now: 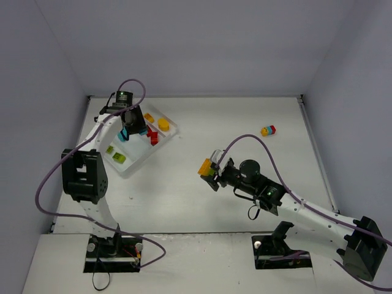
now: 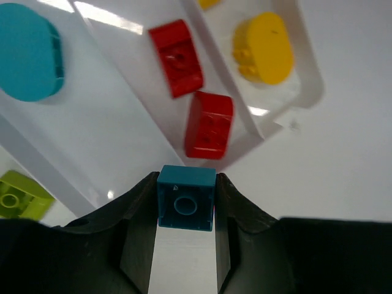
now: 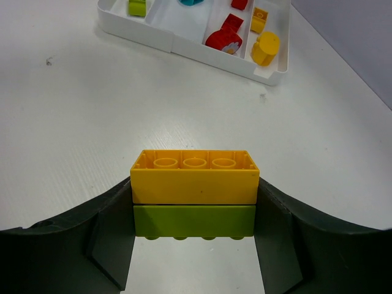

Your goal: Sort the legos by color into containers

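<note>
Right gripper: clenched on a two-brick stack, one finger against each end; held above the table near its middle, well apart from the tray.
Stack in that grip: yellow brick pressed onto a lime green brick, same length, hollow underside of the yellow one facing the far side in the wrist view.
Left gripper: grasping a small teal brick between both fingers, poised over the tray.
Tray: white, shallow, lying at an angle on the left part of the table, split into four long compartments side by side.
Lime compartment: one lime brick in the left wrist view, two small lime pieces in the overhead view.
Teal compartment: one rounded teal piece, next to the lime lane.
Red compartment: three red pieces, lying end to end, close to touching.
Yellow compartment: rounded yellow piece near the tray's end wall, another orange-yellow piece beyond it.
Loose cluster: small, yellow and red with a hint of blue, on the far right of the table, well apart from both arms and the tray.
</note>
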{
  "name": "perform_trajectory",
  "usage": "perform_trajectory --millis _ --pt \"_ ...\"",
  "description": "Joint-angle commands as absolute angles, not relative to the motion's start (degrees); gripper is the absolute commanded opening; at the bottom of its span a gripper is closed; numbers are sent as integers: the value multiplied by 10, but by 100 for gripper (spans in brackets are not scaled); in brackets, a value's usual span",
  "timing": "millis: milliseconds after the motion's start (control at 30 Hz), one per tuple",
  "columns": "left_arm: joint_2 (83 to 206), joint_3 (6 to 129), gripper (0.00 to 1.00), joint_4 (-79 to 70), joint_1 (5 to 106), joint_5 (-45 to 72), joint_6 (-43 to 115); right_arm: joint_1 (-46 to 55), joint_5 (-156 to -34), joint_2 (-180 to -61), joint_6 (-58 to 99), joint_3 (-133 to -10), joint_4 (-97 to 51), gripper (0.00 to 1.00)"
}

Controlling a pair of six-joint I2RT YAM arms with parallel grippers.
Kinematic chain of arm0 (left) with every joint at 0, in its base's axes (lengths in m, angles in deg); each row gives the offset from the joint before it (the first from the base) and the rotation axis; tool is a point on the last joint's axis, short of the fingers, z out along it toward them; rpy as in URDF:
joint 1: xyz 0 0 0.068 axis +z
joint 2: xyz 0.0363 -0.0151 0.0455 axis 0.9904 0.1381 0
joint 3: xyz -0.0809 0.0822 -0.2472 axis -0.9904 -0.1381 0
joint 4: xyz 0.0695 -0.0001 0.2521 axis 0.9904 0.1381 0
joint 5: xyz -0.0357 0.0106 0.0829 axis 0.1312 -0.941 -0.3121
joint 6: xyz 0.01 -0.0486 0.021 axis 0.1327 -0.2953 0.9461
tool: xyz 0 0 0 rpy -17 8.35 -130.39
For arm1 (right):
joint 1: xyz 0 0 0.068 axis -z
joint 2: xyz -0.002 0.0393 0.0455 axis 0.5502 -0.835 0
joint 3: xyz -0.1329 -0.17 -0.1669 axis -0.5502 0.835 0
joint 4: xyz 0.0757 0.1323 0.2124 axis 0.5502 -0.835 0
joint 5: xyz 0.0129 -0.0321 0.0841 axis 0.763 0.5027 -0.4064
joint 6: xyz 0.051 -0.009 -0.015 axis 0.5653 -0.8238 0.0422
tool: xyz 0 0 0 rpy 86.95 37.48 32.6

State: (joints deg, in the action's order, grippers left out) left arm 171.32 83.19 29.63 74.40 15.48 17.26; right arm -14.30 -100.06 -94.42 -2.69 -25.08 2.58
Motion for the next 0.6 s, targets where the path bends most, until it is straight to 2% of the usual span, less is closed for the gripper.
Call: perform_trajectory --millis 0,200,567 --pt "1720 859 13 258 778 85 150 -143 -988 -944 -20 -259 62 0" --pt "1771 867 22 262 808 79 150 -142 -984 -959 -20 -264 62 0" --pt "1799 864 56 271 818 87 156 -143 -981 -964 -18 -266 57 0"
